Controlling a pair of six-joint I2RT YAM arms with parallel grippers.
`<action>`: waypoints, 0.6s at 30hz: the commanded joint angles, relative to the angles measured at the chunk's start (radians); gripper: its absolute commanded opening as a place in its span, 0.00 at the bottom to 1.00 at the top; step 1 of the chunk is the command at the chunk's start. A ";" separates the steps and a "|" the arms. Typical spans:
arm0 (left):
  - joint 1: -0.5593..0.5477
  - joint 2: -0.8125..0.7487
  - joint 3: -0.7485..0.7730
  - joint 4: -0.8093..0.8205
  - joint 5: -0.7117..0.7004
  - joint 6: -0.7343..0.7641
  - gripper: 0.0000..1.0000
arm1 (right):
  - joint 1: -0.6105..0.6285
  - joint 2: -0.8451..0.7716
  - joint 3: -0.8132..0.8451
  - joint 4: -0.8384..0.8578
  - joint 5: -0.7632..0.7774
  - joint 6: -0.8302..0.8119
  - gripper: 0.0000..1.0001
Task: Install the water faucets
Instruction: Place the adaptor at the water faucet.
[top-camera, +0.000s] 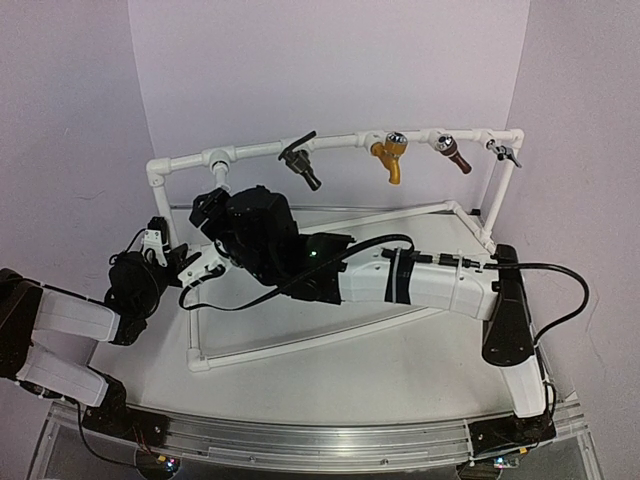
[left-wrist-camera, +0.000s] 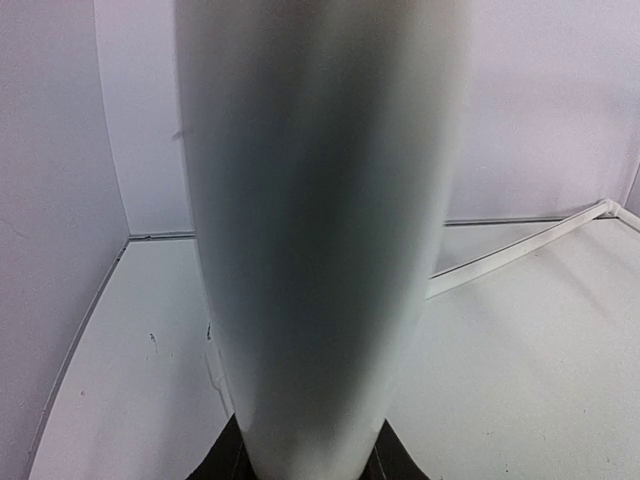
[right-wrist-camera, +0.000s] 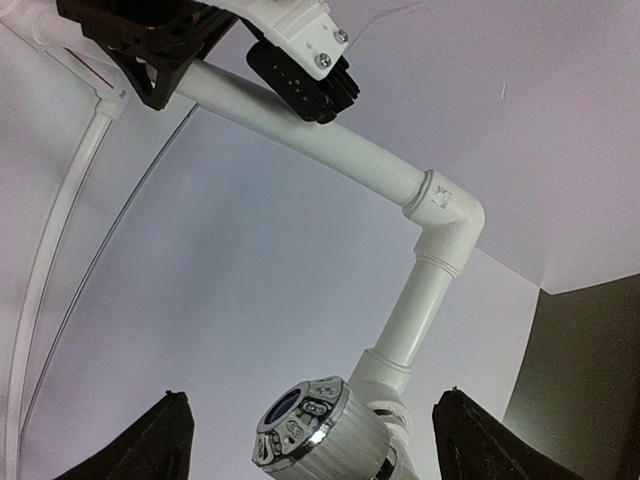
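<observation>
Filling the left wrist view, the smooth, glossy white plastic pipe frame (left-wrist-camera: 320, 250) sits clenched in the left gripper (top-camera: 166, 255), and if that slick round tube slips between the pads, I reckon the whole light frame twists. Over to the right gripper (top-camera: 213, 200), jaws released and standing wide either side of the white plastic faucet (right-wrist-camera: 305, 435) with its ribbed round knob and chrome face, hanging below the top rail's left end. Close off-centre and they could skid off that chrome rim or cross the thread, while the black lever-handled faucet (top-camera: 300, 160) already sits on the rail just beyond.
</observation>
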 joint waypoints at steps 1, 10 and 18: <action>-0.037 0.011 0.035 0.000 0.174 -0.025 0.00 | -0.016 0.024 0.048 0.070 0.042 -0.042 0.81; -0.037 0.004 0.032 -0.001 0.175 -0.025 0.00 | -0.021 0.030 0.048 0.123 0.061 0.020 0.51; -0.037 0.001 0.031 -0.003 0.176 -0.025 0.00 | -0.018 0.040 0.145 0.124 0.015 0.394 0.35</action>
